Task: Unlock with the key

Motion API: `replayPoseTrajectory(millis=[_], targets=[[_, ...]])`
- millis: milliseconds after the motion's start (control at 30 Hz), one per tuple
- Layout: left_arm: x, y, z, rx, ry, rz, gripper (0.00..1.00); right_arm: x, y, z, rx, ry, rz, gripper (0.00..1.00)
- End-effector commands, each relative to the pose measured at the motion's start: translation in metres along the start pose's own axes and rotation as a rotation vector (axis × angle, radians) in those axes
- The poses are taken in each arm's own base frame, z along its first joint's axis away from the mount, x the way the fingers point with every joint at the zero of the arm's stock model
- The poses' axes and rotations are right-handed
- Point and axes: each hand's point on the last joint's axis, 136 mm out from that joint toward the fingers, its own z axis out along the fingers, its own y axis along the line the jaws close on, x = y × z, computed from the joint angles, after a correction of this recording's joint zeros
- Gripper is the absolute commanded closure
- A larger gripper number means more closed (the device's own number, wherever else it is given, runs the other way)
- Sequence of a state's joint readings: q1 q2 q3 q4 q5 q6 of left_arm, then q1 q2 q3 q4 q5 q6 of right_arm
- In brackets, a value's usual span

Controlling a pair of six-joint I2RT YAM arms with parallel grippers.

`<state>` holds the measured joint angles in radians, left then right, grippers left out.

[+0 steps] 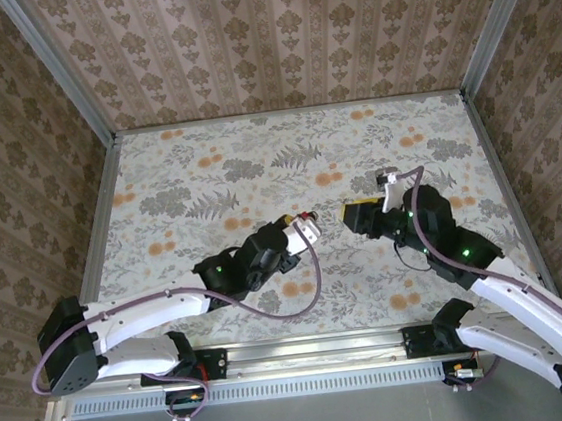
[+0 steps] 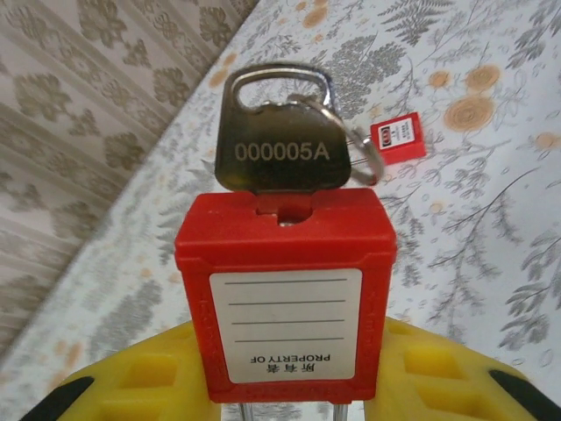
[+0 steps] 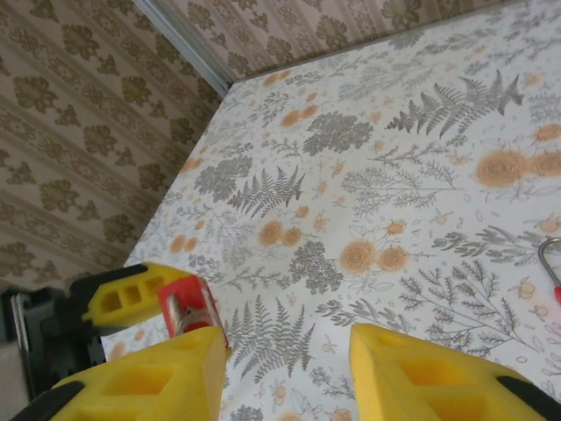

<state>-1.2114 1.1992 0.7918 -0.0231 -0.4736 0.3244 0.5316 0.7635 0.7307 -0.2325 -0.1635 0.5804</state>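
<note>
Red on the padlock [image 2: 285, 232], white on its label [image 2: 285, 324], silver on the key [image 2: 279, 149] above; yellow on fingers [image 2: 473, 361] flanking the padlock; grey ferns, orange blooms on table [image 2: 473, 219].

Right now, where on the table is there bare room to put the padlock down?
The far half of the table, from the padlock to the back wall, is bare. The middle is crowded: the left gripper, holding the padlock with its key, faces the open right gripper closely.

Padlock [image 2: 285, 289] shackle apparently beyond lower edge
</note>
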Motion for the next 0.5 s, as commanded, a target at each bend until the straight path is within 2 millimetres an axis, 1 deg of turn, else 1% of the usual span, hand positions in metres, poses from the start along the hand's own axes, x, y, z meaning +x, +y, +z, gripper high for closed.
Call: replayPoseTrajectory(millis=[0,100,200,333,467], targets=[[-0.003,0.011,-0.003,-0.127,0.037,0.189,0.72,-0.003,0.030,-0.006,-0.165,0.087,0.037,0.62],[-0.007,0.015,-0.003,-0.191,0.023,0.243,0.74,-0.005,0.033,-0.006,-0.181,0.102,0.031,0.66],[-0.011,0.020,-0.003,-0.282,0.020,0.332,0.75,-0.004,0.033,-0.006,-0.194,0.112,0.031,0.68],[-0.015,0.025,-0.002,-0.354,0.022,0.408,0.74,0.006,0.028,-0.002,-0.197,0.143,0.030,0.69],[-0.016,0.025,-0.003,-0.381,0.028,0.452,0.73,0.014,0.021,0.000,-0.170,0.173,-0.017,0.69]])
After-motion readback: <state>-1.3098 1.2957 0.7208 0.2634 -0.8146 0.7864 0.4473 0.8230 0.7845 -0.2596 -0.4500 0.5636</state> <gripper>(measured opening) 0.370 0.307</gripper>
